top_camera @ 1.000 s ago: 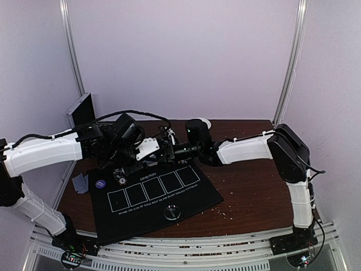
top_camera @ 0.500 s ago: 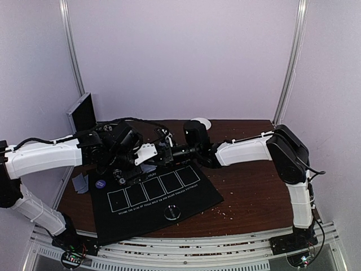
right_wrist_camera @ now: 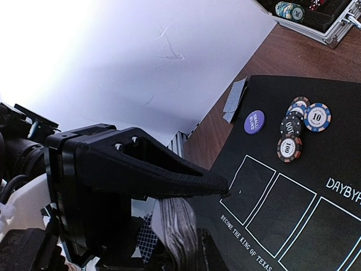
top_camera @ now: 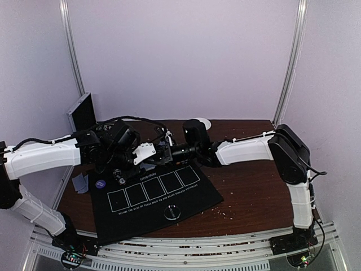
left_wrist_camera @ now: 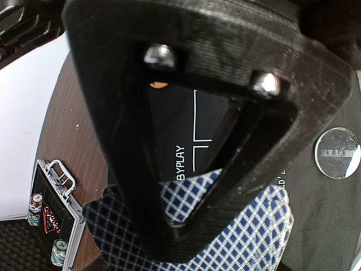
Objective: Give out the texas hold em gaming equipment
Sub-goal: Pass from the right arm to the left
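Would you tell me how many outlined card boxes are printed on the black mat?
5 boxes, side by side in one slanted row across the black mat's middle; none looks hidden.

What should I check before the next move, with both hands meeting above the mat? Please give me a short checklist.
1. Right hand grips the deck: ok, shut on it.
2. Left hand holds a card: cannot tell; the checked card sits right beneath it, but the grip is hidden.
3. Five boxes on the mat are free: ok, all empty.
4. Chips and purple disc lie outside the boxes: ok, near the mat's corner.
5. Clear disc lies outside the boxes: ok, near the mat's front edge.
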